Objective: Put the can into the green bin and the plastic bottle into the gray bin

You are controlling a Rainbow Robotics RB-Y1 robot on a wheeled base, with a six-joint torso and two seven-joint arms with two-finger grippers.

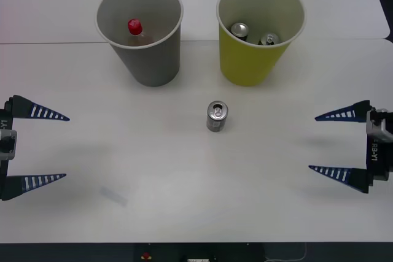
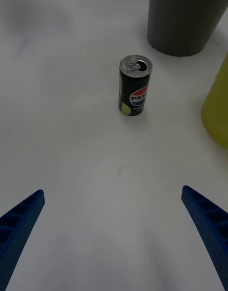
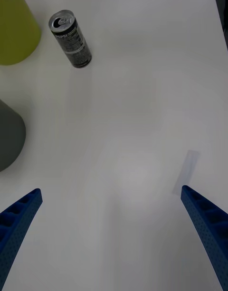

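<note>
The fingers of the right gripper point(image 1: 331, 142) are spread wide and hold nothing, hovering near the right edge of the desk point(image 1: 123, 151); the fingers of the left gripper point(image 1: 52, 146) are likewise held wide apart and empty near the left edge. Between them, at about the middle of the desk and well apart from both, the can point(image 1: 217, 116) stands upright, its silver top and pull tab facing up. Just beyond it, toward the far edge, the green bin point(image 1: 253, 59) is placed on the right and the gray bin point(image 1: 147, 59) on the left, neither touching the can. Two cans point(image 1: 253, 34) are already seen lying inside the green bin, and the plastic bottle point(image 1: 136, 29) with its red cap is seen inside the gray bin. The can is judged to be light, rigid yet thin-walled, with a smooth and probably slippery side, so it could be dented by a hard squeeze or tipped by a glancing touch. It is best taken across the middle of its body, the fingers closed squarely on opposite sides.
</note>
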